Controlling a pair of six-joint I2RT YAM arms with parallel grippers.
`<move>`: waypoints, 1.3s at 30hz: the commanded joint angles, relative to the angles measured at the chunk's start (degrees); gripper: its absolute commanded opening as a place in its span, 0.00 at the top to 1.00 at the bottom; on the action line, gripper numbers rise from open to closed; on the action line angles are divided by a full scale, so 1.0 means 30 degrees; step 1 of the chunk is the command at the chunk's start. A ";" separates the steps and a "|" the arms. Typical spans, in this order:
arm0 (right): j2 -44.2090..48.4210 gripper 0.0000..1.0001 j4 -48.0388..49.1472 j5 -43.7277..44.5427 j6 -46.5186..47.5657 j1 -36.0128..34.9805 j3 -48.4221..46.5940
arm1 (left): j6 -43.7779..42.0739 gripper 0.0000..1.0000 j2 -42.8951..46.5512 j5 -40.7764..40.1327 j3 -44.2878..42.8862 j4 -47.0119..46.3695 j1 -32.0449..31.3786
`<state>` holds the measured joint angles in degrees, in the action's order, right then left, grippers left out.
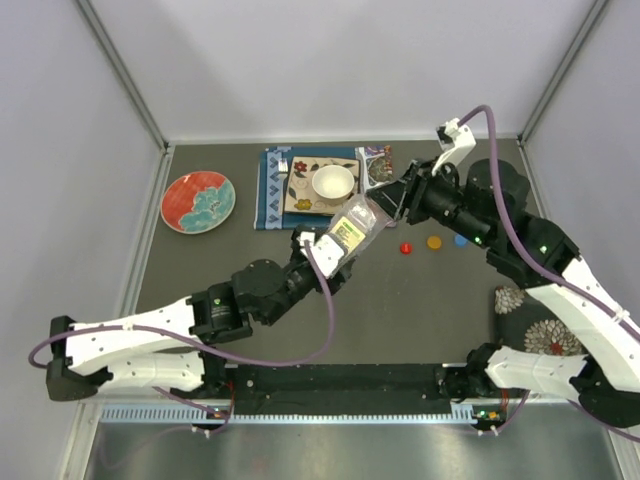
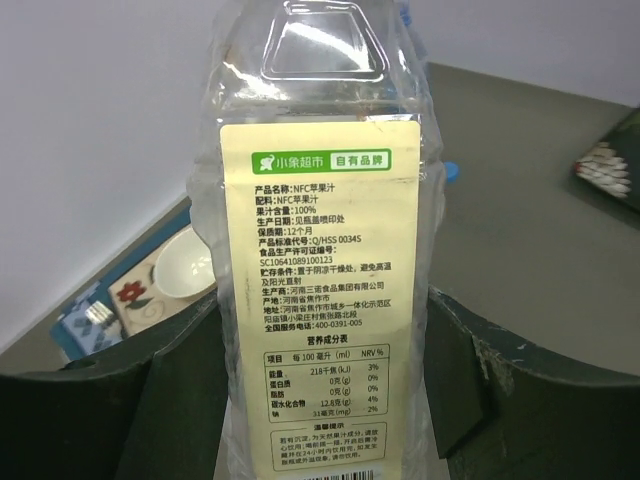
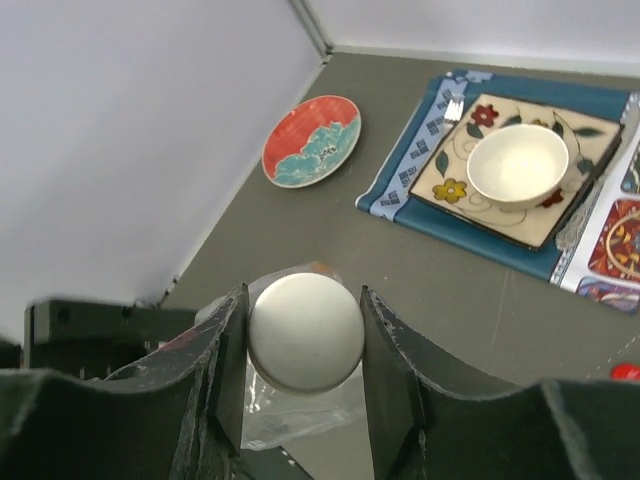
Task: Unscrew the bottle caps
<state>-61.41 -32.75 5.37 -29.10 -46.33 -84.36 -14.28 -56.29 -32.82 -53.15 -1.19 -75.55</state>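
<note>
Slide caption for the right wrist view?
Right gripper clamped on the white cap of the clear bottle; white bowl and red plate behind.

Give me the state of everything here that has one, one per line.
Bottle, held tilted, capped.
White cap, on the bottle.
Red cap, off, loose.
Orange cap, off, loose.
Blue cap, off, loose.
Left gripper, shut on the bottle.
Right gripper, shut on the white cap.
Bowl, upright, empty.
</note>
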 commanded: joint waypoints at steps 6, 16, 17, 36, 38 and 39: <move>0.1835 1.00 0.0167 -0.6645 0.7352 -0.0056 -0.0826 | 0.6338 1.00 0.2037 2.2013 -0.1415 0.0720 0.5430; 0.3066 1.00 -0.0068 -1.5582 1.1074 0.0237 -0.0358 | 1.2081 1.00 0.0015 3.2498 -0.1827 -0.3494 0.8981; 0.3183 1.00 -0.0040 -1.6312 1.1252 0.0266 -0.0300 | 1.2752 1.00 -0.0044 3.2937 -0.1652 -0.3905 0.9011; 0.3155 1.00 -0.1710 -2.0808 1.3248 0.0852 -0.0181 | 1.4141 1.00 -0.0513 3.4056 -0.0858 -0.5968 0.9216; 0.3242 1.00 -0.1739 -1.9459 1.3129 0.0881 -0.0386 | 1.2589 1.00 -0.0513 3.3559 -0.1239 -0.3894 0.9187; 0.3358 1.00 -0.1710 -1.9136 1.3100 0.0852 -0.0445 | 1.2119 1.00 -0.0455 3.3383 -0.1356 -0.3387 0.9187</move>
<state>-51.13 -35.05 -55.42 9.45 -44.34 -84.79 29.47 -58.78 68.14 -54.22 -15.18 -48.03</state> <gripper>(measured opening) 0.414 0.710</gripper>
